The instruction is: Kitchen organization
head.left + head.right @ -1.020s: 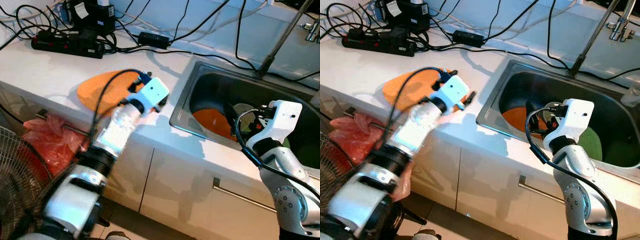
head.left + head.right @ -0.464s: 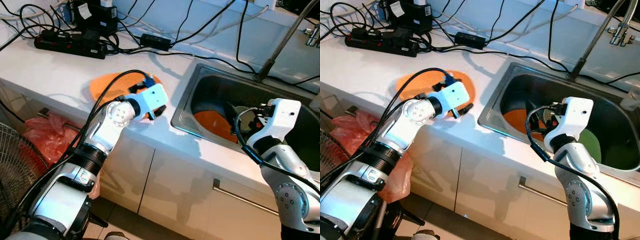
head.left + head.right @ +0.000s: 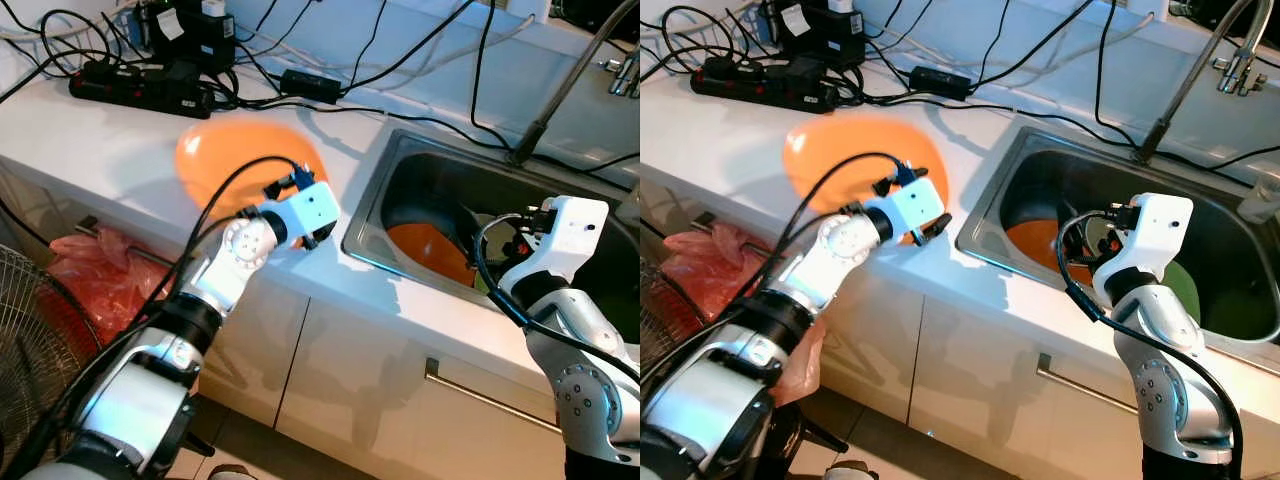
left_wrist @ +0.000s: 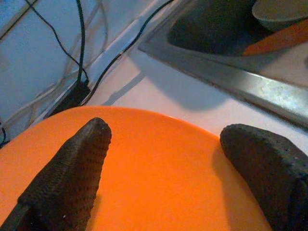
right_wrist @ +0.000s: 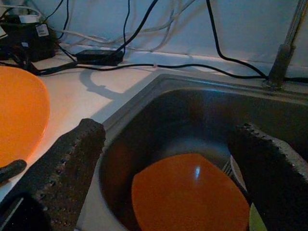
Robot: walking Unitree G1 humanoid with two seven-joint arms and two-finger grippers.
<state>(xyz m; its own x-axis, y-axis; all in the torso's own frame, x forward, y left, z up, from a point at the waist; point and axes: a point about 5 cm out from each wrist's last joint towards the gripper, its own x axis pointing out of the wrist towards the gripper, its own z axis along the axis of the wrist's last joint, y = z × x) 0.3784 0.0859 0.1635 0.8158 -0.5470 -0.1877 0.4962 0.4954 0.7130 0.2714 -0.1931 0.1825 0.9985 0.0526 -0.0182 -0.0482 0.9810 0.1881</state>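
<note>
1. Left gripper (image 3: 318, 232) sits at the near edge of the orange plate (image 3: 235, 165) on the white counter (image 3: 100, 135). Fingers are spread wide, one on each side over the plate's surface, nothing clamped. I can't tell whether the tips touch it.
2. From that gripper the plate spreads away toward 11 o'clock, and the sink (image 3: 372, 225) rim lies just beside it at 3 o'clock.
3. Right gripper (image 5: 168, 159) hangs over the sink, fingers also wide, holding nothing. A second orange plate (image 5: 190, 197) lies in the basin below it at 9 o'clock, with a green plate (image 3: 1185, 285) just beside that.
4. Key relation: the counter plate is nearer the left arm, the sink plate nearer the right.
5. My read: the left arm is set to pinch the plate's near rim. The plate is tipped up, its far edge raised off the counter, and the grip needs one finger under the rim.
6. Risk: the power strip (image 3: 135, 90) and cables (image 3: 400, 105) lie at 12 o'clock, near the plate's far edge.
</note>
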